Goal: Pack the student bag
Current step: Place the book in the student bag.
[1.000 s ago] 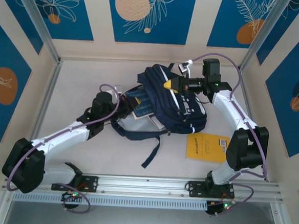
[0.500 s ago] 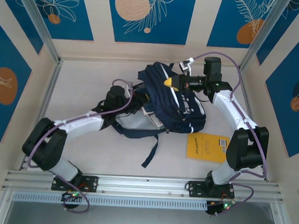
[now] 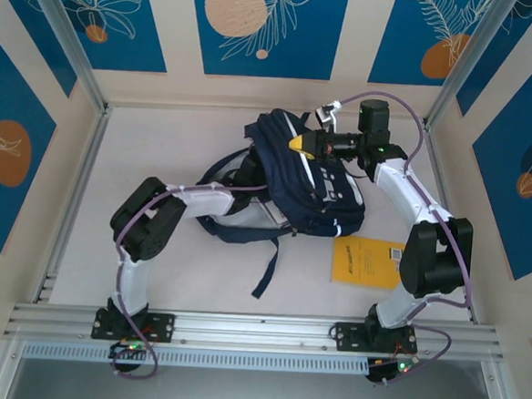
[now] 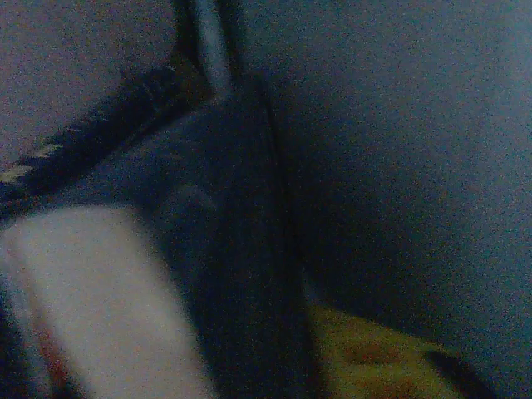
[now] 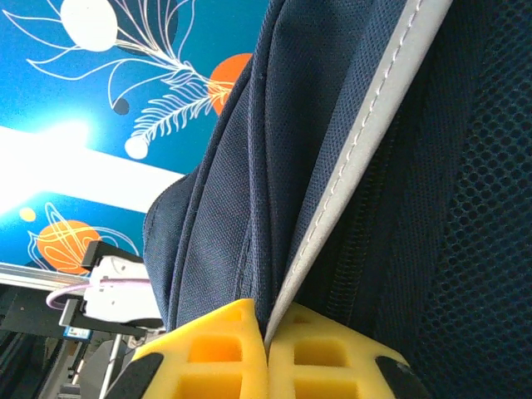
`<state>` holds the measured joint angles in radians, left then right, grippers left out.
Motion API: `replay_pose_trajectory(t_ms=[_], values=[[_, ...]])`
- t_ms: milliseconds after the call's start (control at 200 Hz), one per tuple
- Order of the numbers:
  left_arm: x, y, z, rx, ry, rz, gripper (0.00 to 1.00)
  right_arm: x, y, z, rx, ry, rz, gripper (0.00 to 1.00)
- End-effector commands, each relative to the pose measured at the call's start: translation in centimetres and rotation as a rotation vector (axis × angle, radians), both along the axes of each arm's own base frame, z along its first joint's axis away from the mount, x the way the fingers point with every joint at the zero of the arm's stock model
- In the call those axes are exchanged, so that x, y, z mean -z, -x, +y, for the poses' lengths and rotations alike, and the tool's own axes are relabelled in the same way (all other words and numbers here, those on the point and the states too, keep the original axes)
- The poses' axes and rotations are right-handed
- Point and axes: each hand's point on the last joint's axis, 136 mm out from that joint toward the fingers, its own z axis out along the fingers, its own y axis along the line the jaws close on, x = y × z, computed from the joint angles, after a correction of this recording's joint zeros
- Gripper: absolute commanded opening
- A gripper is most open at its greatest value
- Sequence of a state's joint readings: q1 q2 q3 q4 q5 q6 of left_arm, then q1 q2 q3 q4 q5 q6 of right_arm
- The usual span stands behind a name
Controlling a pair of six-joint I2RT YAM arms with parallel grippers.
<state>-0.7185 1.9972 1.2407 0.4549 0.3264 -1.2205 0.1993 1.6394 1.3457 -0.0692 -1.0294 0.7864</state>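
Note:
The student bag, dark navy with thin white stripes, lies in the middle of the table with its opening facing left. My right gripper is shut on the bag's upper edge and holds the flap up. In the right wrist view the yellow pads pinch the white-piped seam of the bag. My left arm reaches into the opening, and its gripper is hidden inside. The left wrist view is dark: navy fabric, a blurred pale shape and a yellowish patch.
A yellow book lies flat on the table right of the bag, beside the right arm's elbow. A loose dark strap trails from the bag toward the near rail. Metal frame posts and patterned walls close in the workspace.
My left arm has pushed forward and right, deep into the bag's opening, and the blue book seen at the opening is now hidden. The right gripper keeps its hold, at the same height.

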Motion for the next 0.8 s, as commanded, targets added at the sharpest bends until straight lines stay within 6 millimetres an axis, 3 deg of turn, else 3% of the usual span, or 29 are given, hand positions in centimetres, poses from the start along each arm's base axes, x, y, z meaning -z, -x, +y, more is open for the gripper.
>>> replay_pose_trajectory(t_ms=[0,85,190,330,615,795], values=[[-3.4,0.2,-0.5,0.042,0.038,-0.076,0.52,-3.9,1.4,0.0,-0.083,-0.066,-0.168,0.00],[-4.2,0.2,1.3,0.028,-0.009,-0.087,0.70,-3.6,0.9,-0.4,-0.062,-0.062,-0.167,0.00],[-5.3,0.8,3.9,0.016,-0.071,-0.107,0.79,-3.1,0.3,-1.0,-0.029,-0.051,-0.169,0.00],[-6.3,2.2,7.3,0.003,-0.140,-0.122,0.80,-2.2,-0.6,-1.4,0.025,-0.020,-0.169,0.00],[-6.2,5.6,15.8,-0.098,-0.306,-0.092,0.80,0.0,-2.7,-1.8,0.184,0.088,-0.196,0.00],[-10.1,8.2,21.9,-0.179,-0.428,-0.221,0.82,3.3,-4.1,0.5,0.243,0.263,-0.190,0.01]])
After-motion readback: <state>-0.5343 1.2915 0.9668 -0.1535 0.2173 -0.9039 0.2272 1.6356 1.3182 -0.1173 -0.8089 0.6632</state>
